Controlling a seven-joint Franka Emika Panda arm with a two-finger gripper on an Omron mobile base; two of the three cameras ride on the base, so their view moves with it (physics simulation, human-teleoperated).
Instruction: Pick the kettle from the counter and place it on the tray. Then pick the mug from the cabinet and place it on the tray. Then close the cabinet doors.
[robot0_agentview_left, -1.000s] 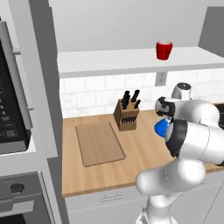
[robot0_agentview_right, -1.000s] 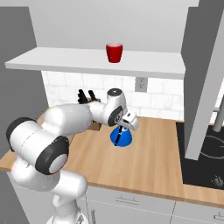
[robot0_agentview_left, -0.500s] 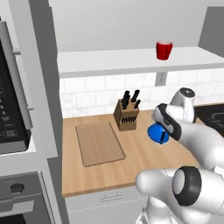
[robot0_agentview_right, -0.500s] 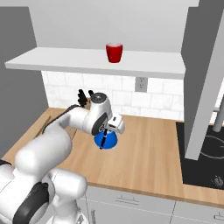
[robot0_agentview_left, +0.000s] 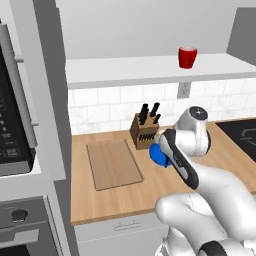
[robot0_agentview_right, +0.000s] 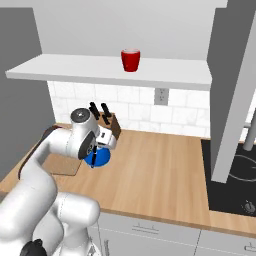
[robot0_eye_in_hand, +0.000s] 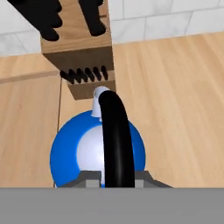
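1. End effector (robot0_eye_in_hand: 117, 180) is clamped on the black arched handle of the blue kettle (robot0_eye_in_hand: 83, 148), held above the surface (robot0_agentview_right: 160, 170).
2. Kettle (robot0_agentview_left: 159, 155) hangs just in front of the knife block (robot0_agentview_left: 145, 131), right of the tray (robot0_agentview_left: 114, 164).
3. Red mug (robot0_agentview_right: 130, 60) stands on the cabinet shelf (robot0_agentview_right: 100, 70).

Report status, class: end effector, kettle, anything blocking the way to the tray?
End effector shut on kettle handle, kettle carried above counter. Tray bare, to its left. Knife block close behind kettle.
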